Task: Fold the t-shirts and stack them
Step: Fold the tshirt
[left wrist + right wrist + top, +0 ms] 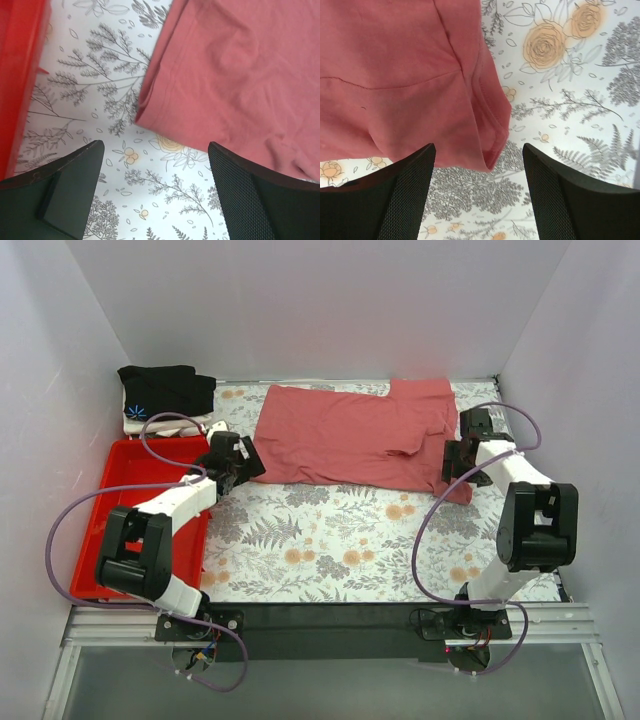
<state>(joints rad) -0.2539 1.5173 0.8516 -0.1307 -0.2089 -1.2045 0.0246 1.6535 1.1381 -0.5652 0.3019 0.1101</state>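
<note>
Salmon-red t-shirt (350,440): spread flat between arms, apparently for folding | left gripper (236,458): jaws apart, empty, at hem end | right gripper (462,454): jaws apart, empty, beside sleeve

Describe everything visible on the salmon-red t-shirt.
The salmon-red t-shirt is plain, soft, short-sleeved cloth, lying sideways, lightly wrinkled and partly folded over, on the far half of the floral tablecloth. A sleeve juts out at its far right. Nothing grips it: the left gripper and right gripper stand open at its two ends.
</note>
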